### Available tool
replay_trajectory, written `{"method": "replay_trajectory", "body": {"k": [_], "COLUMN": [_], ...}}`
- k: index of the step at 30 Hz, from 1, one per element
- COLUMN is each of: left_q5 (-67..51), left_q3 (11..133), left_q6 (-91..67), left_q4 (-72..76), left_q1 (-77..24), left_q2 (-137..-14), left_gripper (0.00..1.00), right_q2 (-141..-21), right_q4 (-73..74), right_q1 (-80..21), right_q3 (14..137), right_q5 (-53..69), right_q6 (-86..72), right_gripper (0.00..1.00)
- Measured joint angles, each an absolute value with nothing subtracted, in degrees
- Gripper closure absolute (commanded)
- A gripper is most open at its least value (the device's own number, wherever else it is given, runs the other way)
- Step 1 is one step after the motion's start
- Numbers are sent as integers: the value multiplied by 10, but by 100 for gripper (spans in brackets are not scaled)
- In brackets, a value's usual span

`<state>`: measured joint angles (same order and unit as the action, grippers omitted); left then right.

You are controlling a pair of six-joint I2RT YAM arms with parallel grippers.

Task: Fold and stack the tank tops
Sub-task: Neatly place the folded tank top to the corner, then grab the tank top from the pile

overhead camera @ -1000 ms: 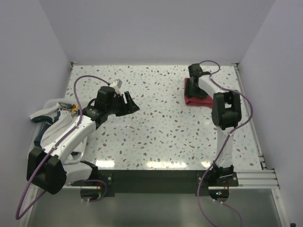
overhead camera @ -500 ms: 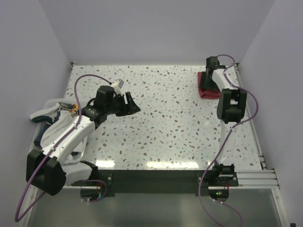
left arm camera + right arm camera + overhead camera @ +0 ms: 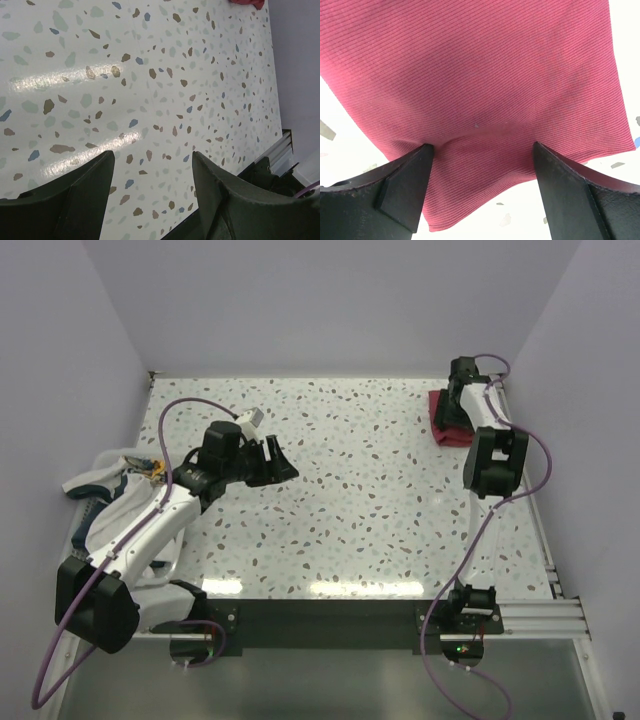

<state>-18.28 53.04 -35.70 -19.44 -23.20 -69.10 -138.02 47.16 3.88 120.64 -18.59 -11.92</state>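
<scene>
You look to be between garments: the red tank top [image 3: 446, 426] lies folded into a small flat pad at the far right corner of the table [image 3: 380, 500]. The right gripper [image 3: 482, 150] is spread wide over it, its fingertips dimpling the ribbed cloth but clasping nothing. The left gripper [image 3: 151, 156] hangs less widely open and empty over bare speckled surface, while the white tank top [image 3: 105, 495] sits crumpled at the left edge, partly under that arm. Next, by my reading: lift the right clear without dragging the fold, then draw the white one to the middle and flatten it.
</scene>
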Motion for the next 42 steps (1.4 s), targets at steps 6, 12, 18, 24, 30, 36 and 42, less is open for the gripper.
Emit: {"method": "replay_trajectory", "body": {"k": [6,12,18,24,30,36,42], "left_q5": [-184,-184,-182,-173,-144,-97,8], "left_q3": [530,530,530,530,540,570,594], "left_q6": [-357,-357,-358,-359,-364,-367,-387], "left_q4": [-194,-194,-194,-193,-193,-199,-244], "left_q1": [-232,-232,-232,-232,-232,-232,-229], "left_q2": [-691,-691,-691,-688,-683,-682,-679], "left_gripper": [31,30,30,28,28,28,28], "right_q2": [-1400,-1400,-1384,-1299,-1171,-989,-874], "right_q4": [474,464,449,437,415,369,311], "right_q1": [46,46,46,48,47,-26,-258], "right_q3": [1240,1240,1219,1155,1117,956,777], "right_q5": [-204,-223,-231,-234,-225,-211,-157], "right_q6": [-119,-118,-116,-120,-142,-183,-237], "right_gripper": [14,11,8,4,3,2,2]}}
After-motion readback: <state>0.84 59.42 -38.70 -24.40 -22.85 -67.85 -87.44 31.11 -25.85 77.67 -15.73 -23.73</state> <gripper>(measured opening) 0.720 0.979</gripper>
